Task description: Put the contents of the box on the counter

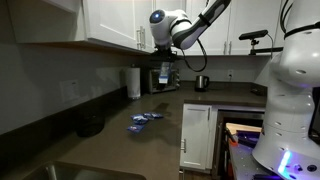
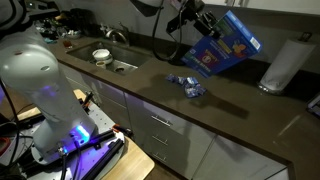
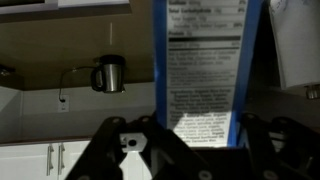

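At the left of an exterior view lies the sink (image 2: 122, 66), well apart from the work. Toward the middle, a small heap of blue-and-white packets (image 2: 187, 86) rests on the dark counter (image 2: 250, 108), so part of the contents is already out. Above and just right of the heap hangs the blue box (image 2: 228, 45), tilted in the air. The gripper (image 2: 198, 27) is clamped on it; the wrist view shows the jaws pressed against both sides of its printed panel. Far right stands the paper-towel roll (image 2: 283, 62).

The step in hand looks like emptying the carton. To do it well, grip firmly without crushing the cardboard, tip the open end steeper over the heap, shake gently, and stay away from the counter edge and the roll. Whether anything remains inside cannot be seen
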